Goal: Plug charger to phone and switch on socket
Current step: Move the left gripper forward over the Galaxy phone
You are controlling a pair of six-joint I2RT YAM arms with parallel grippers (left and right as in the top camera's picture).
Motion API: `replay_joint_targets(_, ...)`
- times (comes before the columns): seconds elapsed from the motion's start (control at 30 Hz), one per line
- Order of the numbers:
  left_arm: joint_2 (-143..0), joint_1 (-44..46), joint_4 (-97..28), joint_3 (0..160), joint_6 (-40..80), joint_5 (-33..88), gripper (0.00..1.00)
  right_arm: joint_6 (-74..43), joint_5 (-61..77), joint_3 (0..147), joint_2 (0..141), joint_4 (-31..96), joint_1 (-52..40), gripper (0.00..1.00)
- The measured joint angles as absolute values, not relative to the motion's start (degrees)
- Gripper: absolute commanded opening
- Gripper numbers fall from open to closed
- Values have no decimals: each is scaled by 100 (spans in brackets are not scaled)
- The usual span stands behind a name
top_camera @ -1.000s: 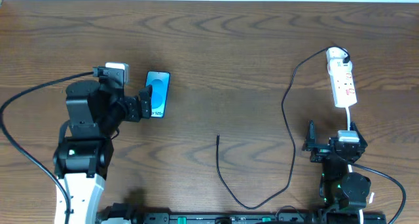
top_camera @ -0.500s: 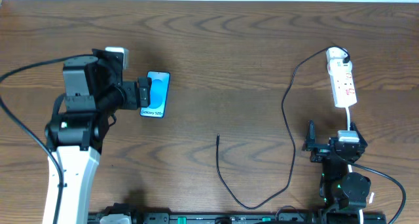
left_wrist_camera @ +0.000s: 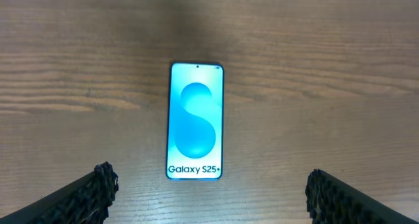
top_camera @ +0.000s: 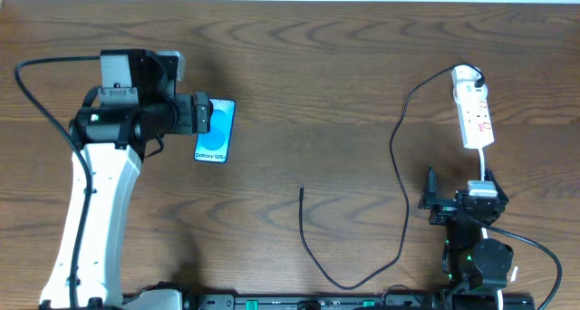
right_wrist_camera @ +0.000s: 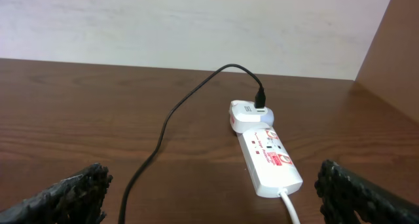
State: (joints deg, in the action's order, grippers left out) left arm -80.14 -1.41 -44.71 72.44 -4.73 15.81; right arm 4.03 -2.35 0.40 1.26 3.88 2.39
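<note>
Gaping wide, left tool (top_camera: 203, 118) hangs over the phone (left_wrist_camera: 196, 119), right tool (right_wrist_camera: 209, 185) faces socket (right_wrist_camera: 268, 155) and charger (right_wrist_camera: 163, 127).

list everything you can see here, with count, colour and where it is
phone: 1, black edge, blue screen, lying flat, left side
charger cable: 1, black, runs from the adapter to a free tip in the middle
power strip: 1, white with red marks, right side
adapter: 1, white, at the power strip's far end
cord: 1, white, from the power strip's near end
table: 1, dark brown wood
left gripper: 1, black, open, over the phone
right gripper: 1, black, open, facing the power strip
</note>
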Motion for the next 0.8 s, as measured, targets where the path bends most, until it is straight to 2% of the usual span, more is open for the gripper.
replay_joint_targets(0.33,-8661,-108,-4609,7343,-473,1481,94,403,-235,40,126,388,239,99)
replay_joint_targets(0.8,-9487,408,-4630,7345,-473,1033,94,403,-235,40,126,388,239,99)
